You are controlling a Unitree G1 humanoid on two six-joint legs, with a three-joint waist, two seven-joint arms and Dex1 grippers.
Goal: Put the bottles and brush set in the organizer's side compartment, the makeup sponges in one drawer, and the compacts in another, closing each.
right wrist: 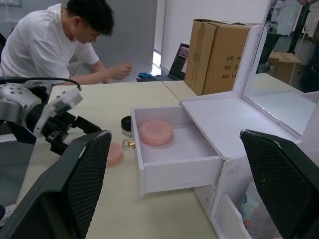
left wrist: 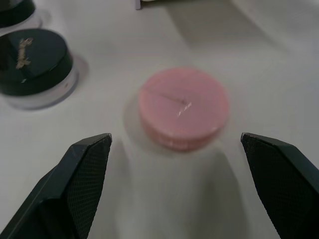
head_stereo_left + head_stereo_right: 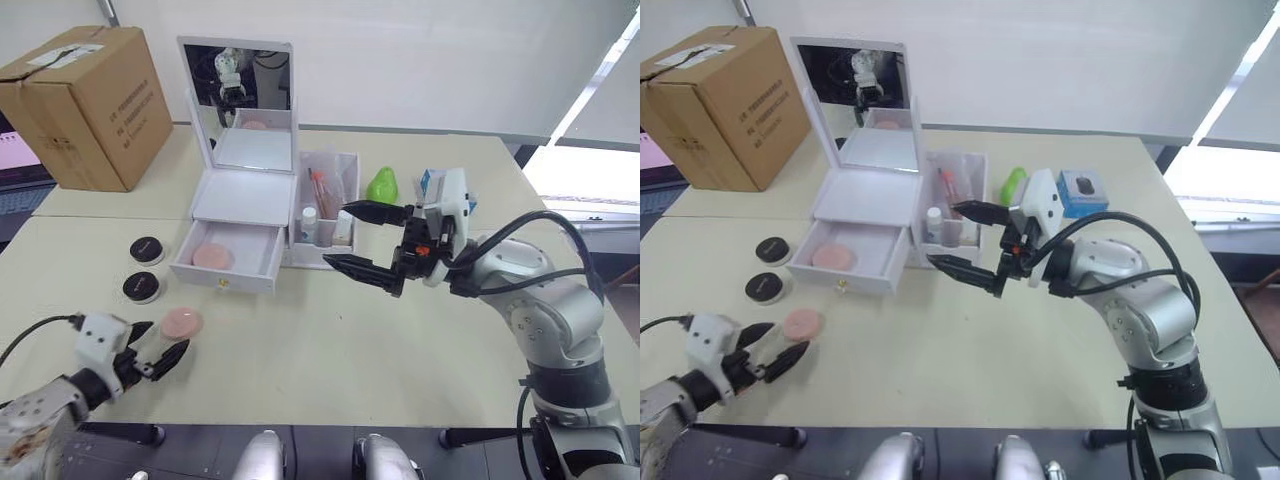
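A: Why is one drawer (image 3: 228, 258) of the organizer (image 3: 245, 200) left pulled out?

B: One makeup sponge (image 3: 213, 256) is already seen lying inside it. The drawer is judged to be kept open for the second sponge (image 3: 182, 322), which lies on the desk (image 3: 330, 350) at about seven o'clock from the drawer. The compacts (image 3: 147, 250) sit untouched on the desk at nine o'clock from the drawer, well apart from both tools.

A: And the side compartment (image 3: 328, 205)?

B: Bottles and the brush set (image 3: 320, 190) are seen standing in it, so that step appears done.

A: How is the left tool (image 3: 160, 345) posed?

B: It is held low over the desk, fingers spread wide and empty, aimed at the loose sponge just ahead at twelve o'clock; nothing is touched.

A: The right tool (image 3: 360, 240)?

B: It is held raised beside the compartment at three o'clock, fingers parted, nothing gripped, pointed towards the organizer.
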